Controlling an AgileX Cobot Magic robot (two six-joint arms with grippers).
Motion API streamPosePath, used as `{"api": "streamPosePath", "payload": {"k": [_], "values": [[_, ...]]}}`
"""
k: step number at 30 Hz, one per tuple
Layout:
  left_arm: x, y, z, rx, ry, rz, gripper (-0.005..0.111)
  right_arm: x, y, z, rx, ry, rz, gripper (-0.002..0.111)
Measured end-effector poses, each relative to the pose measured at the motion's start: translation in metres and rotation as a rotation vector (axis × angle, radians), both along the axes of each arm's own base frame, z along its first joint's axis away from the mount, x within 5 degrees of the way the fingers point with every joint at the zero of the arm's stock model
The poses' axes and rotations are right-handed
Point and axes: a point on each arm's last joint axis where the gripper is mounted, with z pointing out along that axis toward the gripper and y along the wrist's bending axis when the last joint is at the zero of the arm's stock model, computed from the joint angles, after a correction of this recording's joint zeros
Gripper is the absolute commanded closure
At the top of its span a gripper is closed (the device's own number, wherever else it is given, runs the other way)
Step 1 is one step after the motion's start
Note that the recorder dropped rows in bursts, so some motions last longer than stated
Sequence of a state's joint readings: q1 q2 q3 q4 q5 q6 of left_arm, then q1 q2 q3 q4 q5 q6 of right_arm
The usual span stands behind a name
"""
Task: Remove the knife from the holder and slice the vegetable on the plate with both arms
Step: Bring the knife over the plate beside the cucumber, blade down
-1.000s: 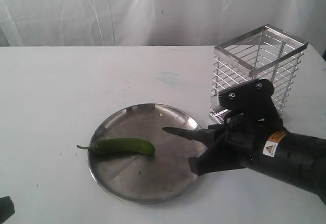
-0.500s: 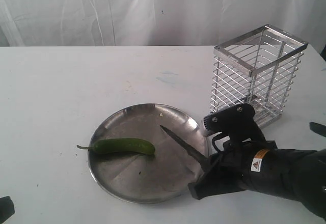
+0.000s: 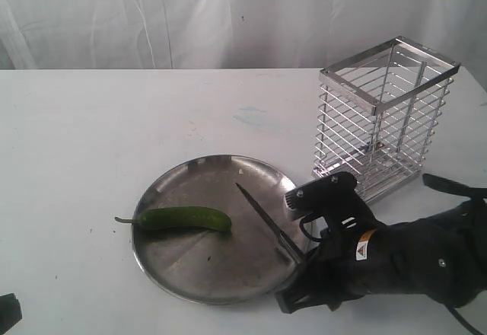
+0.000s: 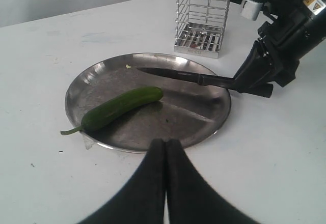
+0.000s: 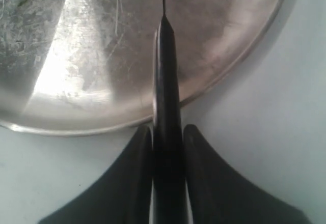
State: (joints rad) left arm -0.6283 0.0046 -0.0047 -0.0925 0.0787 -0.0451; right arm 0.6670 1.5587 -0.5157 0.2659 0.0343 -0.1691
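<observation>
Right gripper (image 5: pixel 168 132): fingers part-way open and clamped on the black handle of the knife (image 3: pixel 266 221), one on each side. The grip looks square in the right wrist view.

Knife: the handle is in the right gripper and the dark blade reaches out over the right part of the plate (image 3: pixel 202 270), as the exterior view has it. The tip points towards the back rim of the plate. I cannot tell whether the edge touches the steel.

Chilli (image 3: pixel 186 218): whole, lying flat on the left part of the plate. Its thin stem pokes out over the rim. The knife tip is near its blunt end, but there is a clear gap between them.

Left gripper (image 4: pixel 164 143): fingers pressed together, holding nothing. It sits off the plate above the table (image 3: pixel 91 137), aimed at the plate. I only see a black scrap of it at the lower left corner of the exterior view.

Holder (image 3: pixel 384 114): upright on the table, beyond the right arm and near the plate's right side, not touching it.

Plate: flat on the white table, between the two arms.
</observation>
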Motion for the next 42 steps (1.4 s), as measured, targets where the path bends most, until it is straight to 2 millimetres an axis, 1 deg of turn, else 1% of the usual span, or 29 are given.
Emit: {"api": "streamPosePath", "payload": {"k": [12, 14, 18, 20, 37, 39, 42], "values": [[0.0, 0.0, 0.0, 0.0, 0.0, 0.0, 0.107, 0.0024, 0.0037, -0.0011, -0.022, 0.044, 0.014, 0.108], [0.0, 0.0, 0.0, 0.0, 0.0, 0.0, 0.107, 0.0023, 0.0037, -0.0012, -0.023, 0.046, 0.014, 0.106], [0.0, 0.0, 0.0, 0.0, 0.0, 0.0, 0.107, 0.0022, 0.0036, -0.0012, -0.024, 0.046, 0.015, 0.095], [0.0, 0.0, 0.0, 0.0, 0.0, 0.0, 0.107, 0.0022, 0.0036, -0.0012, -0.025, 0.045, 0.018, 0.092], [0.0, 0.0, 0.0, 0.0, 0.0, 0.0, 0.107, 0.0051, 0.0056, -0.0041, -0.035, 0.043, 0.026, 0.091], [0.0, 0.0, 0.0, 0.0, 0.0, 0.0, 0.107, 0.0051, 0.0056, -0.0045, -0.036, 0.044, 0.026, 0.088], [0.0, 0.0, 0.0, 0.0, 0.0, 0.0, 0.107, 0.0049, 0.0055, -0.0063, -0.043, 0.051, 0.031, 0.08]]}}
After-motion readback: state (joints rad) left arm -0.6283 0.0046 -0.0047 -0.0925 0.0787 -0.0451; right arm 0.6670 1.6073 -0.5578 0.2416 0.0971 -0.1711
